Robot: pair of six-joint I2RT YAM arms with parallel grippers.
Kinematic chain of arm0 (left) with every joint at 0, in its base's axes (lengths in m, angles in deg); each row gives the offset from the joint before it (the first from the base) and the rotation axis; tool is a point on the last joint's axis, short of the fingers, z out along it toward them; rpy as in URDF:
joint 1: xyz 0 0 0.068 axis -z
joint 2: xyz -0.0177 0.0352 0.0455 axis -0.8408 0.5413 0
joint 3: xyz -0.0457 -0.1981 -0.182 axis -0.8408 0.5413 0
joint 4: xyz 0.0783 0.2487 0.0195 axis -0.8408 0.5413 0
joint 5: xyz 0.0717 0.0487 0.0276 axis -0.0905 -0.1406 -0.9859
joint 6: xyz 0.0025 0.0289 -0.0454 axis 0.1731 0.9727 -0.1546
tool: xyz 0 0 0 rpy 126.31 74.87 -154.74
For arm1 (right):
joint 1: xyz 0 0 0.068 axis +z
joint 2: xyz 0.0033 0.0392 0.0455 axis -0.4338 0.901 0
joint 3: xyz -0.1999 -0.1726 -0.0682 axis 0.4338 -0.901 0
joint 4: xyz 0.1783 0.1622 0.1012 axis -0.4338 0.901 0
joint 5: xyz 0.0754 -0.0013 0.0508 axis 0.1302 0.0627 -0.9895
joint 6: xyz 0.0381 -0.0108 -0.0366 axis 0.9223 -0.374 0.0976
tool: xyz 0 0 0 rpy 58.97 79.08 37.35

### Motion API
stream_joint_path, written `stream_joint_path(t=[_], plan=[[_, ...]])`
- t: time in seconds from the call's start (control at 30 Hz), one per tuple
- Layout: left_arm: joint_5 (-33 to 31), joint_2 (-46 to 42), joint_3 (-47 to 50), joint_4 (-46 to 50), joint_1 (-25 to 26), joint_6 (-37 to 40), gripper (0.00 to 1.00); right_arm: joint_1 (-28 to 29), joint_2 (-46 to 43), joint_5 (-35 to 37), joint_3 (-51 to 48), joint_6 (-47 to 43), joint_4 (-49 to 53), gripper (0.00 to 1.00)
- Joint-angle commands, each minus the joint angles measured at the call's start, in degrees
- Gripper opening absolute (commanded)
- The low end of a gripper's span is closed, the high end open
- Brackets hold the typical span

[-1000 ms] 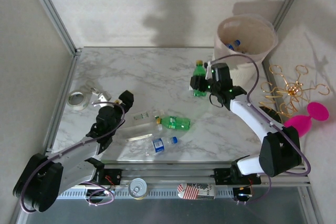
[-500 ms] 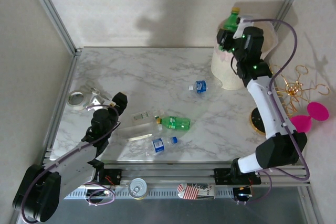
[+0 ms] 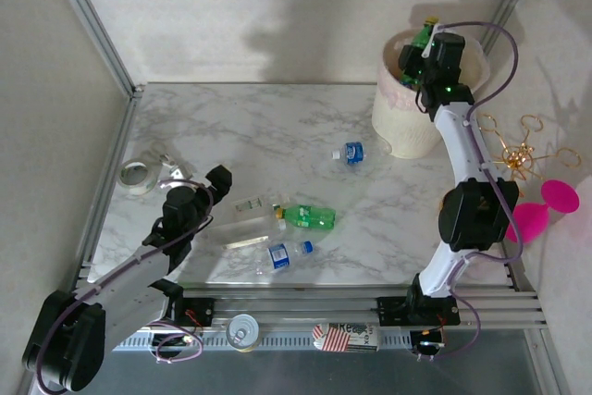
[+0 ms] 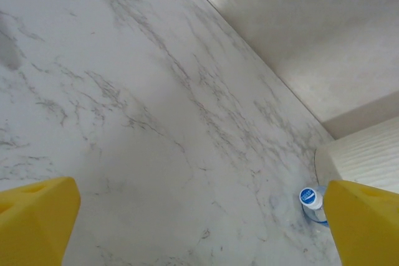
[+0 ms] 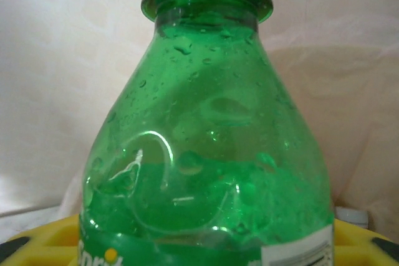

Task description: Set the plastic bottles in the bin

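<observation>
My right gripper (image 3: 416,55) is opening around a green bottle (image 3: 421,36) with a yellow cap, still upright over the cream bin (image 3: 407,122). Up close, the green bottle (image 5: 206,154) stands between the yellow fingers (image 5: 37,241), with the pinkish liner (image 5: 62,60) behind it. My left gripper (image 3: 220,176) hangs open over the left of the table, with nothing between its yellow fingers (image 4: 34,216). A green bottle (image 3: 308,217), a clear bottle (image 3: 242,228), a blue-labelled bottle (image 3: 285,254) and a small blue-capped bottle (image 3: 349,152) lie on the marble. The blue-capped bottle (image 4: 312,200) sits beside the bin (image 4: 368,154).
A tape roll (image 3: 135,176) lies at the table's left edge. A gold wire stand (image 3: 513,154) and a pink goblet (image 3: 546,205) sit to the right of the table. A can (image 3: 243,331) and a carton (image 3: 344,337) rest on the front rail.
The right arm carried the green bottle up from the table to above the bin, then further over its opening. The left arm shifted slightly.
</observation>
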Motion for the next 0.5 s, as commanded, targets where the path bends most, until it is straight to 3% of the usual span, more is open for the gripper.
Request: stream_joint_path(t=[0.0,0.17,0.33,0.47], plan=[[3.3,0.9,-3.4,4.8,-0.6,4.8,1.0,-0.3,0.7,-0.1,2.0,1.0,0.8,0.57],[5.6,3.0,-5.1,6.3,-0.5,6.8,1.0,-0.4,0.5,-0.2,2.4,1.0,0.9,0.66],[6.9,4.7,-5.8,6.3,-0.4,7.1,1.0,-0.3,0.0,-0.2,4.3,-0.1,2.2,0.99],[8.0,5.9,-7.3,8.7,-0.3,8.7,1.0,-0.3,-2.1,-0.4,4.1,-0.4,1.9,0.99]])
